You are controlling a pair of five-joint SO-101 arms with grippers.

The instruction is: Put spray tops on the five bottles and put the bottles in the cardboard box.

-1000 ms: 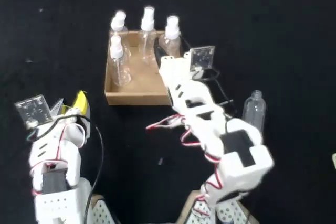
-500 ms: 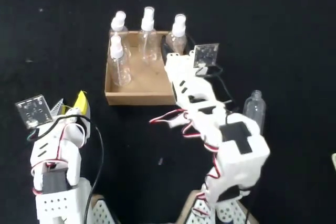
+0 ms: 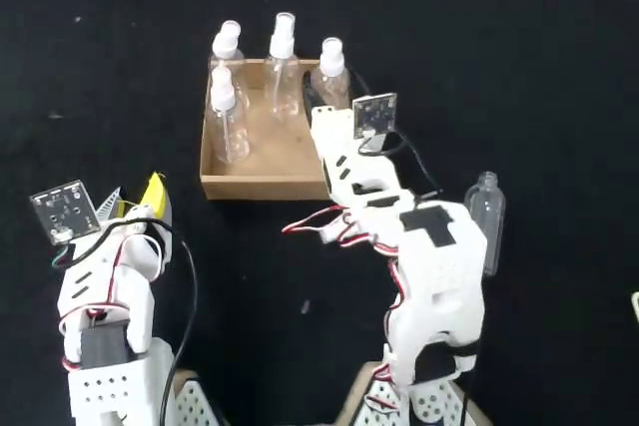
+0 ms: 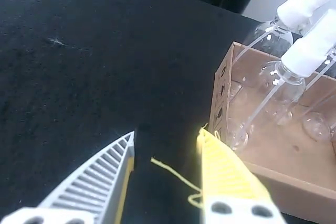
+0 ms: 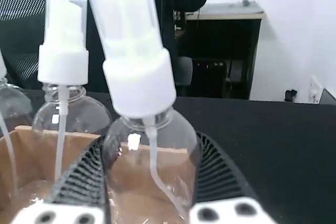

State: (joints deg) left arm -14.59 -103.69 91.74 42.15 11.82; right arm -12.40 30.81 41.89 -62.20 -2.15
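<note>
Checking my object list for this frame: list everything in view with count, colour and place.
cardboard box: one, brown, far middle of table.
topped bottles: three, clear, white spray tops, standing in the box.
gripped bottle: one, clear, white spray top, at the box's far right corner.
topless bottle: one, clear, on the table, near right of the box.
table: one, black.
left gripper: grey and yellow fingers, open, near-left of the box.
right gripper: black fingers, shut on gripped bottle.

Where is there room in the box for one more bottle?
The bare floor of the cardboard box, along its near wall, right of the bottle by the left wall. The far side is crowded: three bottles stand there, and the right gripper grips the rightmost bottle.
</note>
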